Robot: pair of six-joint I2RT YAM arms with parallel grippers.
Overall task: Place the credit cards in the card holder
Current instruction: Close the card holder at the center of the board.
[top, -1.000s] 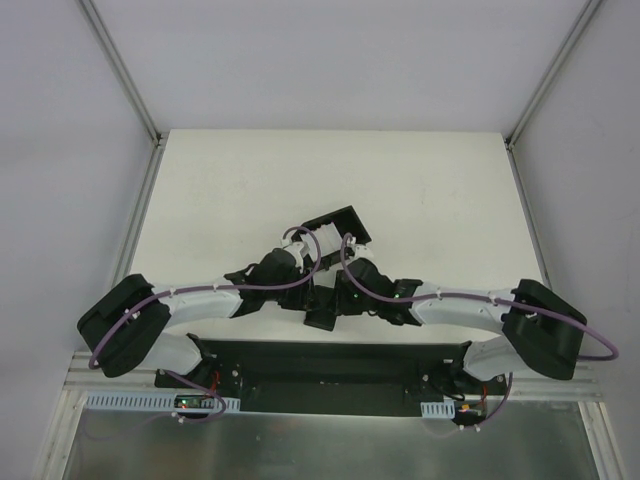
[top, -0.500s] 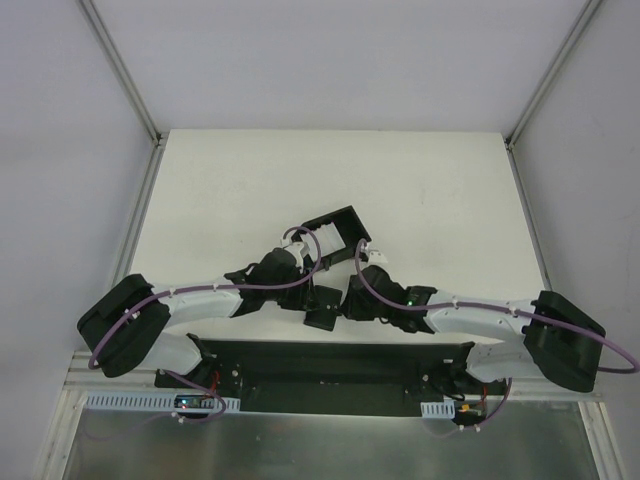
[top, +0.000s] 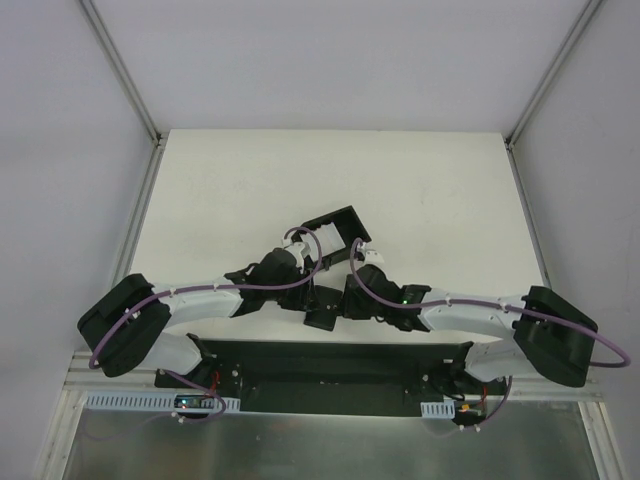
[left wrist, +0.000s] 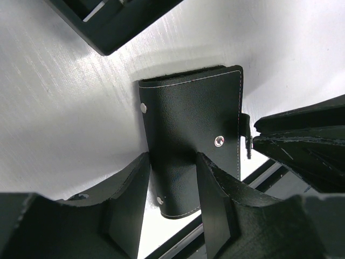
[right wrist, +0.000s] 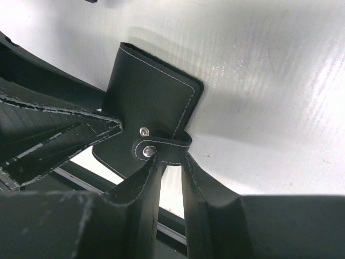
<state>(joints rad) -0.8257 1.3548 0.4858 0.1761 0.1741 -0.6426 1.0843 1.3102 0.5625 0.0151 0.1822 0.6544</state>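
The card holder point(left wrist: 188, 118) is a flat black stitched wallet, folded shut, near the table's front edge. My left gripper point(left wrist: 172, 162) is part open at its left edge, one finger over its face. My right gripper point(right wrist: 172, 159) is shut on its clasp tab point(right wrist: 161, 147), which has a metal snap. In the top view both grippers point(top: 312, 295) point(top: 347, 298) meet over the card holder point(top: 321, 318). No credit cards show clearly. A broad white piece point(left wrist: 100, 8) shows inside the black tray.
A black walled tray point(top: 331, 218) lies just beyond the grippers and also shows at the top of the left wrist view point(left wrist: 124, 27). The arms' black base rail point(top: 330, 365) runs along the near edge. White table point(top: 420, 190) spreads behind and to both sides.
The right wrist has shifted slightly to the right beside the card holder, and its elbow swung outward and partly back. The left arm has stayed put.
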